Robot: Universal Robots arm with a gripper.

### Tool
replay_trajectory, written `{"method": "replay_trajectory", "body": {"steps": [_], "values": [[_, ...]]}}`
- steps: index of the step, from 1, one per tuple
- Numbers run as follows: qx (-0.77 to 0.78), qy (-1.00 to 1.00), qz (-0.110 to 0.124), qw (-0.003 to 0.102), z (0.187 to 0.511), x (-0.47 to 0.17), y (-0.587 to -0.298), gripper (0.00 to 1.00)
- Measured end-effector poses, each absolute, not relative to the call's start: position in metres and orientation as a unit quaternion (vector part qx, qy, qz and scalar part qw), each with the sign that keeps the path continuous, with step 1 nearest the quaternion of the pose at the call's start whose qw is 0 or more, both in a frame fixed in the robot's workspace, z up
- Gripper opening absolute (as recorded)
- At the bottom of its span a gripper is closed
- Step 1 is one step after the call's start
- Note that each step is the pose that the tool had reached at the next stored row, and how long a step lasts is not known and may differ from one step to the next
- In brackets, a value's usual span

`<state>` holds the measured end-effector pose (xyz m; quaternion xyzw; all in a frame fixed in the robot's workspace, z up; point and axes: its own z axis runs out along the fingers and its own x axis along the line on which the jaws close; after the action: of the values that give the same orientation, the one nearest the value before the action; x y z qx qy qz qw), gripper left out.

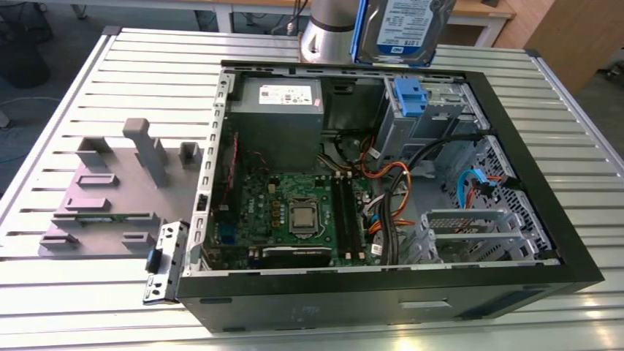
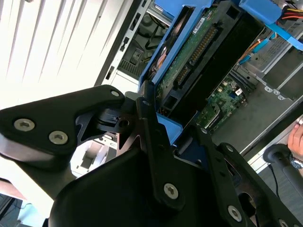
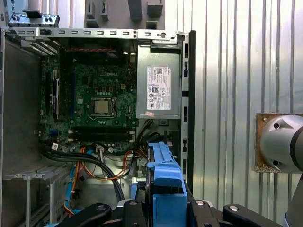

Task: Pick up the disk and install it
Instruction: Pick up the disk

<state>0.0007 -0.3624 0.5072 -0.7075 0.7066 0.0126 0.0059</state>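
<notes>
Clamping the flat, blue-framed silver disk point(image 1: 405, 29), the black end effector point(image 2: 173, 125) hangs above the open metal computer case point(image 1: 531, 150); the disk's top is cut off.

Blue plastic frames the metal disk point(image 1: 405, 28); the table point(image 1: 146, 73) is ribbed metal.

The end effector point(image 2: 171, 124) clamps the disk point(image 2: 196, 49) by its blue carrier, circuit board showing, above the open case point(image 2: 277, 87).
</notes>
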Motion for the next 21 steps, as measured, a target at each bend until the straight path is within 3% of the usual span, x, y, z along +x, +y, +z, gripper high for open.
{"method": "replay_trajectory", "body": {"steps": [21], "values": [[-0.707, 0.707, 0.013, 0.006, 0.5073, 0.0080, -0.3624, 0.37]]}}
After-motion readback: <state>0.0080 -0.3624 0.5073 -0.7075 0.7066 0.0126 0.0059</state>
